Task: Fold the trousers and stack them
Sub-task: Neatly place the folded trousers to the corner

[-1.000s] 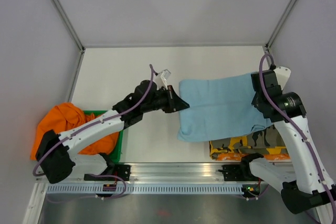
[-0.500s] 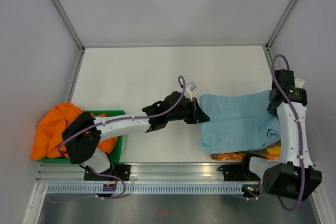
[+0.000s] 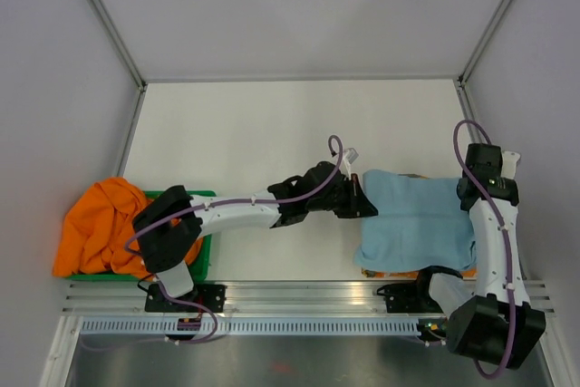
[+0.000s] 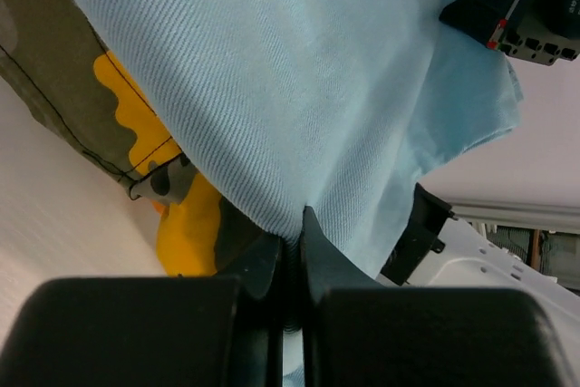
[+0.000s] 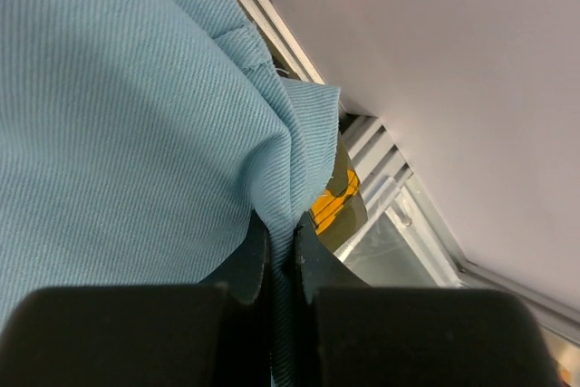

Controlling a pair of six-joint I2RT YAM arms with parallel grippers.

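The folded light blue trousers hang between my two grippers at the near right of the table, over the camouflage and orange trousers, of which only edges show. My left gripper is shut on the blue trousers' left edge; in the left wrist view the cloth is pinched in the jaws and the camouflage trousers lie beneath. My right gripper is shut on the right edge; in the right wrist view the cloth is gripped, with camouflage fabric below.
A green bin at the near left holds orange trousers that spill over its left side. Metal rails run along the near edge. Grey walls close in the table on three sides.
Both grippers carried the blue trousers rightward and toward the near edge, over the camouflage trousers. The left arm stretched further right; the right arm drew back.
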